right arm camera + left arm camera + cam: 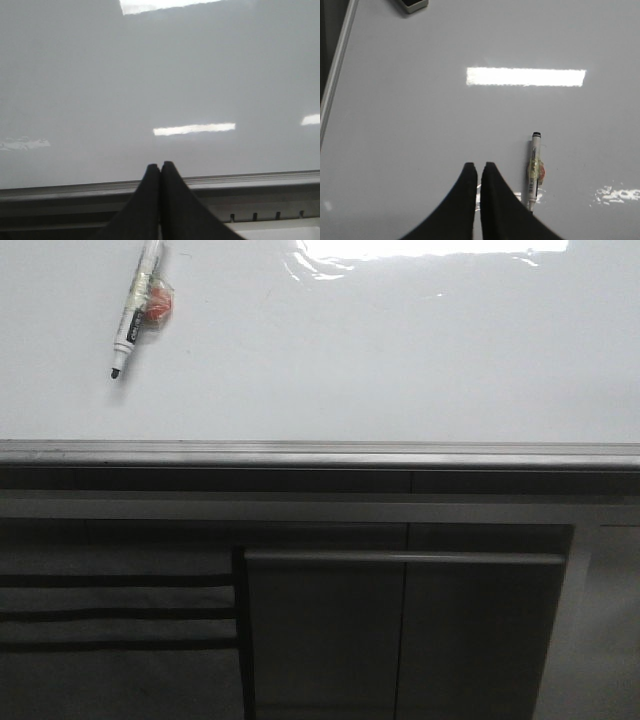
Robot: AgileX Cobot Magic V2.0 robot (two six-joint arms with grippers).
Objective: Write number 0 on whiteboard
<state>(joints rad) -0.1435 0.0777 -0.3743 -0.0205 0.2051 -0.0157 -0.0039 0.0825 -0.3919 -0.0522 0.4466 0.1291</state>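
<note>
My left hand (pixel 479 167): fingers together, nothing between them, hovering over the whiteboard (pixel 420 125). My right hand (pixel 160 166): fingers also together, empty, sitting over the board's grey edge strip (pixel 250 179)

Marker (pixel 535 170) lies on the surface just beside my left hand, off to its right side, not touching it. Long axis runs roughly parallel to my left fingers, dark writing tip toward my wrist, butt end pointing away. Front view agrees: marker (pixel 136 305) on the far left of the board, tip toward the near edge, slightly tilted. Left hand is clearly the nearer one; the right wrist view shows no marker at all

Number 0: not on the board in any view, so not yet written

Hard to read: yellowish tape and a reddish blob around the marker's middle, nature unclear. Glare patches wash out parts of the board. A dark-rimmed object (pixel 412 5), cut off beyond the left hand, possibly an eraser
</note>
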